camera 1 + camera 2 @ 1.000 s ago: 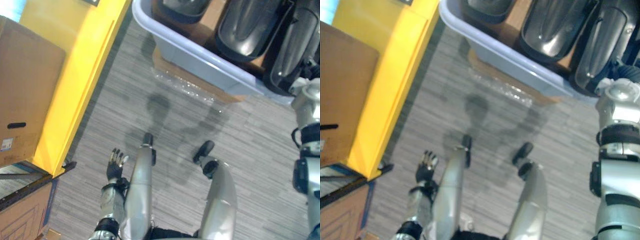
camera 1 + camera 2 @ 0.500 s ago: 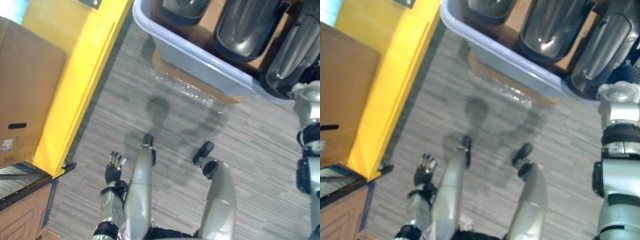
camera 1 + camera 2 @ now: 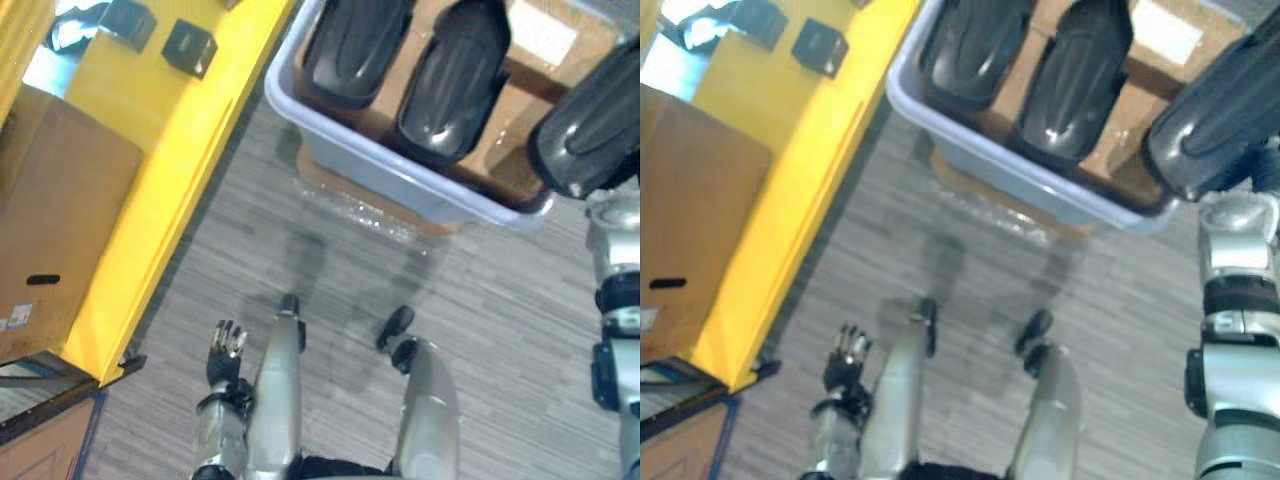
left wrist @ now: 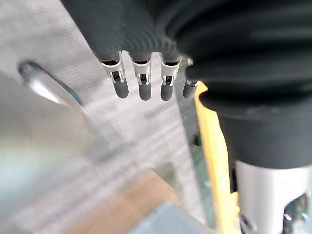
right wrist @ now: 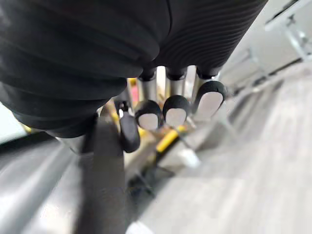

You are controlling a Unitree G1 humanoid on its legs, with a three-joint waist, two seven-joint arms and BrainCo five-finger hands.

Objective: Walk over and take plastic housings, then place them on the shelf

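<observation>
Two black plastic housings lie side by side in a pale grey bin [image 3: 395, 180] on the striped grey floor [image 3: 500, 300], resting on brown cardboard inside it. The left housing [image 3: 355, 45] and the middle housing [image 3: 452, 70] sit within the walls. The right housing [image 3: 590, 135] is held up above the bin's corner by the right hand, and its lower end covers the corner of the rim.

Just left of the bin stands the yellow shelf [image 3: 170, 190], with two small black blocks [image 3: 188, 47] on its top and a cardboard box [image 3: 60, 220] beside it.

The left hand [image 3: 225, 345] hangs low near the shelf's lower corner, well apart from the bin. Its fingers [image 4: 141, 83] are straight and spread and hold nothing. The right hand [image 5: 168, 105] hangs over the floor with its fingers closed on the right housing.
</observation>
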